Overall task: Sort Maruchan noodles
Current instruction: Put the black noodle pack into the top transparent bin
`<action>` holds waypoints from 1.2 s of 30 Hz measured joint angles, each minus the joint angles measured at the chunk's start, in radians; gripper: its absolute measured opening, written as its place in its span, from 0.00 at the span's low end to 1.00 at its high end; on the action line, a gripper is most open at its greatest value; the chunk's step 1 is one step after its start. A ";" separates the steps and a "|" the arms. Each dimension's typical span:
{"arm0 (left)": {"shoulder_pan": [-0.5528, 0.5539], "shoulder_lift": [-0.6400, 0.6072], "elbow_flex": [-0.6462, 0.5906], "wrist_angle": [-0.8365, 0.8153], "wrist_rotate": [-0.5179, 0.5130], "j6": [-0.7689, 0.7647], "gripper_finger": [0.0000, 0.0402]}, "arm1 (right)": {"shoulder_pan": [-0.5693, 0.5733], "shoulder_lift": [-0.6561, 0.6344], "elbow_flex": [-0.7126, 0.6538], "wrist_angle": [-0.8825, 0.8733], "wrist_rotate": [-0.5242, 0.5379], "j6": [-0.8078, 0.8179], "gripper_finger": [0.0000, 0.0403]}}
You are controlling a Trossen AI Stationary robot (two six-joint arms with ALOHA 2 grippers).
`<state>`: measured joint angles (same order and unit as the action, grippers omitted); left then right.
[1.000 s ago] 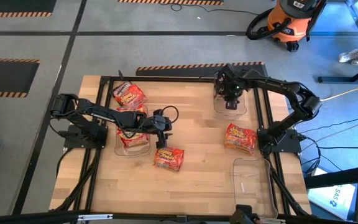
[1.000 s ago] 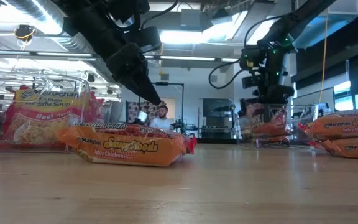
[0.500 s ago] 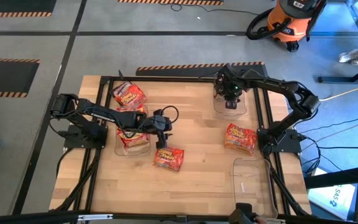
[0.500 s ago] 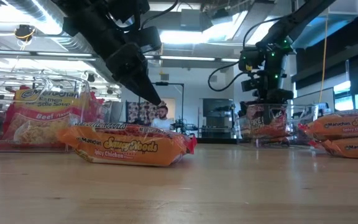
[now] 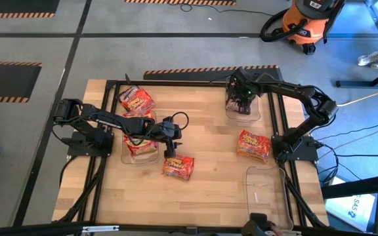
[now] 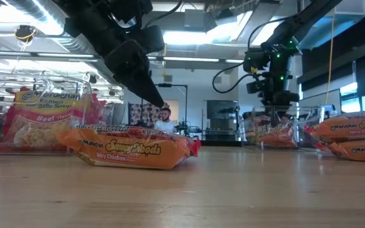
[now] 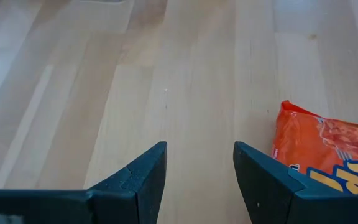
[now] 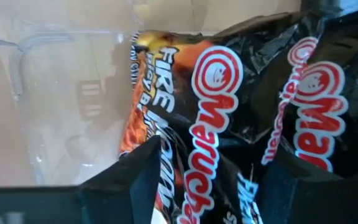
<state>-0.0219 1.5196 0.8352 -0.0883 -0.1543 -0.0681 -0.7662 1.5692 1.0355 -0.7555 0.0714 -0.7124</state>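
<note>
Now right claw point(image 8: 207, 180) parted over dark noodle packets point(image 8: 260, 93) in bin point(image 5: 243, 108), left claw point(image 7: 197, 180) open, empty.

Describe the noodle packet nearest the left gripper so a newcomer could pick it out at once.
Start at the wooden table and find the left gripper, open near its middle. Just below its fingers lies the orange Spicy Chicken packet, flat on bare wood. Unlike the packets beside it in the clear bin, it sits loose, outside any container.
</note>
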 joint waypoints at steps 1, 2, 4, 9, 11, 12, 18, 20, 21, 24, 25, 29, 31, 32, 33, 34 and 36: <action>0.000 0.000 0.000 0.000 0.000 0.000 0.45 | 0.000 0.000 0.000 0.000 0.012 0.000 0.51; 0.000 0.000 0.000 0.000 0.000 0.000 0.45 | 0.000 0.000 0.000 0.000 0.026 -0.001 0.51; 0.000 0.000 0.000 0.000 0.000 0.000 0.45 | 0.000 0.000 0.000 0.000 0.058 -0.001 0.50; 0.000 0.000 0.000 0.000 0.000 0.000 0.45 | 0.001 0.000 0.010 -0.012 0.075 -0.001 0.48; 0.000 0.000 0.000 0.000 0.000 0.000 0.45 | 0.001 0.000 0.030 -0.020 0.077 0.005 0.48; 0.000 0.000 0.000 0.000 0.000 0.000 0.45 | 0.001 0.000 0.044 -0.032 0.076 0.009 0.48; 0.000 0.000 0.000 0.000 0.000 0.001 0.45 | 0.001 0.000 0.153 -0.162 0.076 0.056 0.48; 0.000 0.000 0.000 0.000 0.000 0.001 0.45 | 0.001 0.000 0.192 -0.202 0.069 0.085 0.48; 0.000 0.000 0.000 0.000 0.000 0.000 0.45 | 0.001 0.000 0.212 -0.223 0.061 0.104 0.48; 0.000 0.000 0.000 0.015 0.000 -0.004 0.45 | 0.002 -0.001 0.266 -0.273 -0.007 0.184 0.48; 0.000 0.000 0.000 0.028 0.000 -0.006 0.45 | 0.009 -0.001 0.279 -0.277 -0.042 0.218 0.48; -0.001 0.000 0.001 0.056 -0.008 -0.025 0.45 | 0.058 -0.001 0.302 -0.223 -0.166 0.342 0.48; -0.001 -0.007 0.001 0.057 -0.038 -0.027 0.45 | 0.103 -0.001 0.302 -0.182 -0.217 0.375 0.48; 0.003 -0.019 0.001 0.044 -0.046 -0.027 0.45 | 0.130 -0.001 0.300 -0.153 -0.229 0.392 0.48; 0.008 -0.036 0.001 0.038 -0.047 -0.027 0.45 | 0.160 -0.001 0.294 -0.119 -0.232 0.403 0.48; 0.015 -0.057 0.002 0.029 -0.047 -0.027 0.45 | 0.190 -0.001 0.288 -0.094 -0.232 0.419 0.48; 0.039 -0.110 0.002 -0.020 -0.049 -0.029 0.45 | 0.246 -0.001 0.273 -0.048 -0.228 0.434 0.48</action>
<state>0.0169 1.4095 0.8371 -0.1083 -0.2030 -0.0971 -0.5199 1.5681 1.3083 -0.8040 -0.1570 -0.2785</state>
